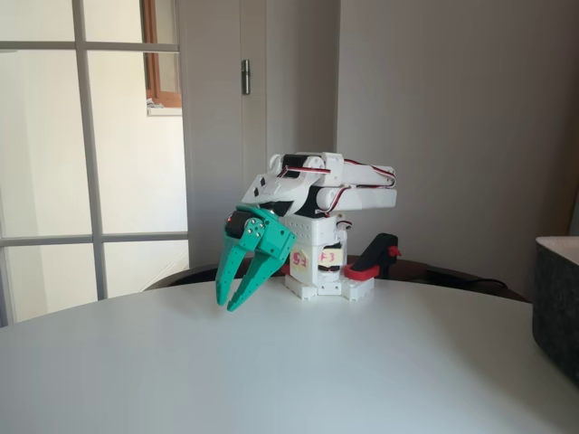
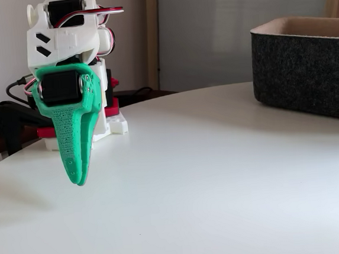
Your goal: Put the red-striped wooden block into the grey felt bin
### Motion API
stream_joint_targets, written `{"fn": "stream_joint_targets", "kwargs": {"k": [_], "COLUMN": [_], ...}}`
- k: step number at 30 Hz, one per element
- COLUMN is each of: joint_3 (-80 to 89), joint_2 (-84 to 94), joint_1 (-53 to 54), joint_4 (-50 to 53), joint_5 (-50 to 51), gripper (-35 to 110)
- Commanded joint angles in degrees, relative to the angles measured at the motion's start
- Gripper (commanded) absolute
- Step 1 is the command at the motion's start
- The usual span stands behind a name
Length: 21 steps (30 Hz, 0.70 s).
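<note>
My green gripper (image 1: 227, 306) hangs point-down just above the white table, in front of the folded white arm. Its two fingers stand slightly apart at the tips, so it is a little open with nothing between them. In the other fixed view the gripper (image 2: 78, 181) shows side-on, its fingers overlapping, at the left of the table. The grey felt bin (image 1: 557, 303) stands at the right edge of the table, well away from the gripper. Its dark fuzzy wall and paler rim show in the other fixed view as the grey felt bin (image 2: 307, 73) at the far right. The red-striped wooden block is out of view.
The arm's white base (image 1: 321, 276) is held at the table's far edge by a red-and-black clamp (image 1: 375, 258). The round white table (image 2: 221, 176) stretches bare between gripper and bin. A window and a wall stand behind.
</note>
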Motion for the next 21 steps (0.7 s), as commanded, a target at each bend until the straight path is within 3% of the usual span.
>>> {"fn": "stream_joint_targets", "kwargs": {"k": [1,21], "joint_3": [0.7,0.7], "joint_2": [1.1,1.1], "joint_1": [0.1,0.1], "joint_4": [0.2,0.2], "joint_5": [0.0,0.0], "gripper": [5,0]}}
